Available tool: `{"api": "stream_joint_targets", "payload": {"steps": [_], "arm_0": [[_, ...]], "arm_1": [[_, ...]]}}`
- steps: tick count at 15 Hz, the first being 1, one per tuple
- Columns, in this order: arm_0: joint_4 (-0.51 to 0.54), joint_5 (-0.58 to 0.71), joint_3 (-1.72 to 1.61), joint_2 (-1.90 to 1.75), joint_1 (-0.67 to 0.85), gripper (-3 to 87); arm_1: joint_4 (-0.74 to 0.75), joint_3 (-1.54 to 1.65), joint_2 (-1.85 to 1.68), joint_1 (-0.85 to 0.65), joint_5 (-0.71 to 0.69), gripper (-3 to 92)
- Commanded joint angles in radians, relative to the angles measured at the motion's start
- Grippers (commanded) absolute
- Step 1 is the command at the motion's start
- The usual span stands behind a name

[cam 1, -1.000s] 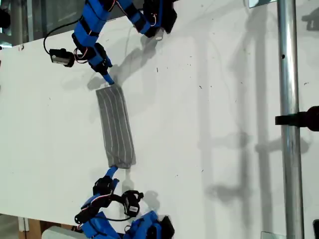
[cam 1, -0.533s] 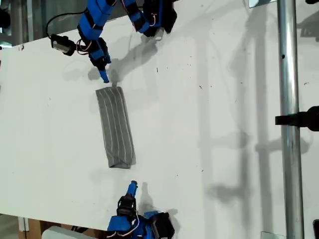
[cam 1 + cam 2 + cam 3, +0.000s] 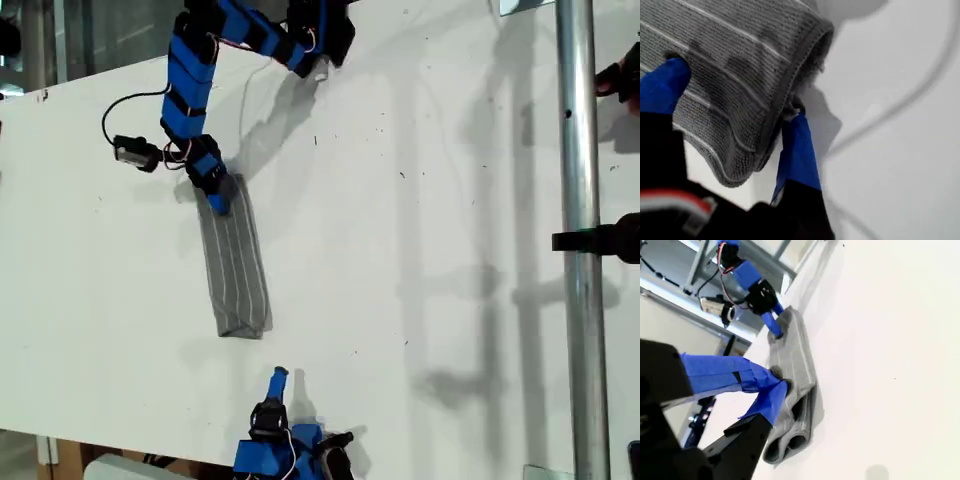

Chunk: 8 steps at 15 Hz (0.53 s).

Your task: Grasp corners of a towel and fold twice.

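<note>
Towel (image 3: 236, 260): folded into a narrow grey striped strip on the table (image 3: 430, 200); lying flat, running from about 11 o'clock down to 6 o'clock in the exterior view, left of centre; looped folded layers showing at the near end in the second wrist view (image 3: 792, 405).

First gripper (image 3: 217, 196): down on the strip's far end, at roughly 10 o'clock in the exterior view; jaws parted to about the width of that end; one blue finger (image 3: 662, 85) pressed on top of the striped cloth (image 3: 735, 65), the other at the hemmed edge beside a corner (image 3: 810, 30); cloth lying between the jaws, not pinched tight as far as seen.

Second gripper (image 3: 276, 380): at 6 o'clock in the exterior view, off the towel, clear white table between tip and the strip's near end; seen from its own camera (image 3: 775, 385), blue tips meeting with almost no gap; nothing held; towel only behind them.

Table: white, with faint specks and arm shadows.

Pole (image 3: 580, 240): metal upright at 3 o'clock in the exterior view, well apart from the towel.
</note>
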State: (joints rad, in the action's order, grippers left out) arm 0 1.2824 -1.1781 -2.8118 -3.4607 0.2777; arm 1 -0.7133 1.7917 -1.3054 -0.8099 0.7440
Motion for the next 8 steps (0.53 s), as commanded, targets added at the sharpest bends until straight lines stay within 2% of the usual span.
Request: {"api": "stream_joint_targets", "payload": {"steps": [1, 2, 3, 4, 6, 8], "arm_0": [[-0.003, -0.011, 0.005, -0.009, -0.009, -3.0], [-0.003, -0.014, 0.002, -0.009, -0.012, -3.0], [-0.005, -0.017, 0.0, -0.009, -0.014, -3.0], [-0.003, -0.02, 0.005, -0.009, -0.015, -3.0], [-0.003, -0.023, 0.002, -0.009, -0.028, -3.0], [-0.009, -0.018, 0.0, -0.009, -0.031, -3.0]], "arm_1": [[-0.02, -0.193, 0.086, 0.057, 0.038, 33.8], [-0.014, -0.227, 0.11, 0.078, 0.071, 17.7], [-0.009, -0.244, 0.12, 0.087, 0.078, 7.4], [-0.069, -0.268, 0.123, 0.078, 0.084, 4.8], [-0.291, -0.272, 0.02, 0.051, 0.029, -0.2], [-0.485, -0.133, -0.218, 0.026, 0.011, -0.2]]}}
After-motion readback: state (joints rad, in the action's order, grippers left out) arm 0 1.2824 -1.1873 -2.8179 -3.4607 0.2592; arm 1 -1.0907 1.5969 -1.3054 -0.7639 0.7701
